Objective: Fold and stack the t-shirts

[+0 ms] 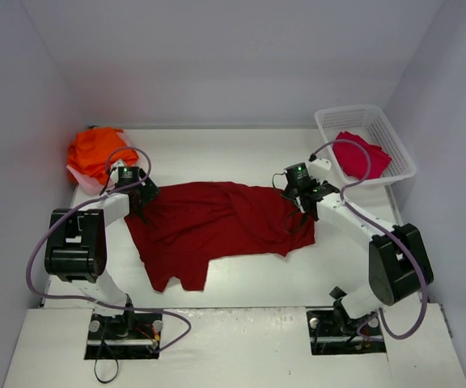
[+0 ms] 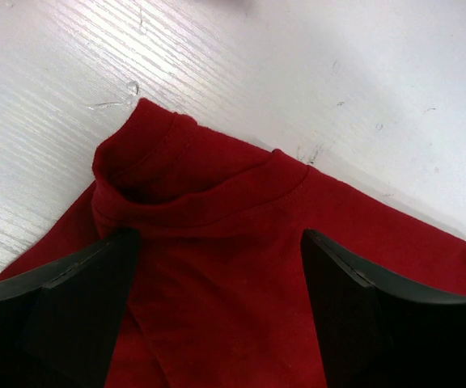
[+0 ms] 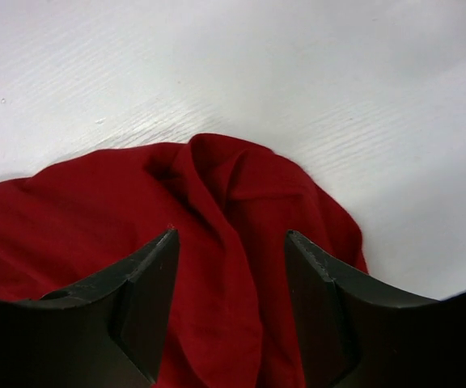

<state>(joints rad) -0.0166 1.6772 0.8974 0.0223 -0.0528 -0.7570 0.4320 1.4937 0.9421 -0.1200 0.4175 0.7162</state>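
With the dark red t-shirt (image 1: 217, 222) spread across the middle of the worktop (image 1: 217, 153), and the left gripper (image 2: 221, 242) and right gripper (image 3: 231, 242) both jaws-apart over its ends, close each squarely on its bunched fold, then lift evenly.

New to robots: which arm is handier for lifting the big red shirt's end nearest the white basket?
Right, probably: the right pincer stands open over that end of the dark red shirt; the left pincer sits opposite.
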